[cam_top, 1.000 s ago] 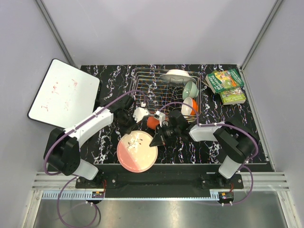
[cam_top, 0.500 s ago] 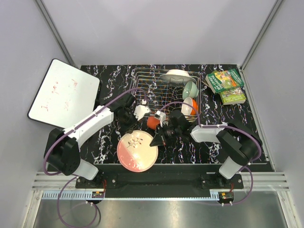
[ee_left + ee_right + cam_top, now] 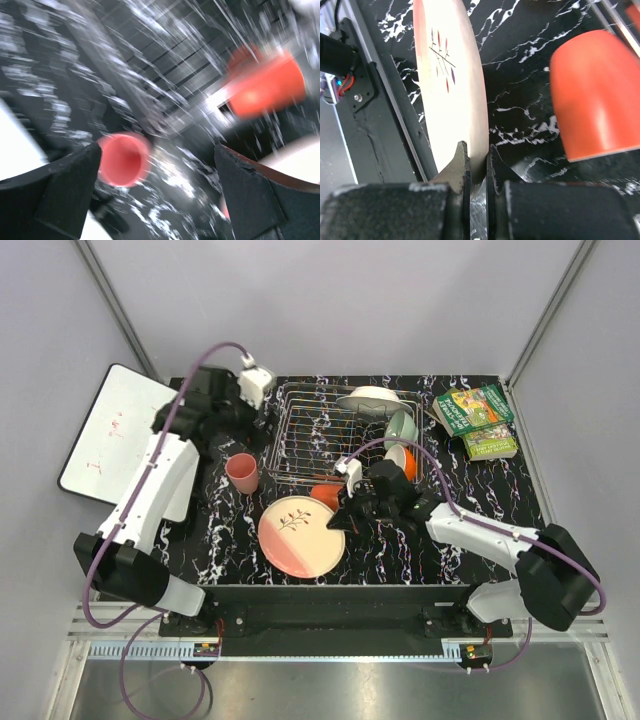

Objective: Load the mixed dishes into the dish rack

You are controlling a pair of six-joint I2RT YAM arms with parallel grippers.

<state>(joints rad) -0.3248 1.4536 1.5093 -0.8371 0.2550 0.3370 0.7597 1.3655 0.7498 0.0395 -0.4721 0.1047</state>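
Round pink sprig-patterned plate (image 3: 451, 85) is pinched between right gripper (image 3: 476, 150) jaws, left gripper (image 3: 157, 152) is held wide and empty; lift into silver wire dish rack (image 3: 300, 435) beyond the jaws is judged next.

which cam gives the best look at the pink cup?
Top external: the pink cup is sharp, standing beside the dish rack. Left wrist shows it only motion-blurred. Right wrist misses it.
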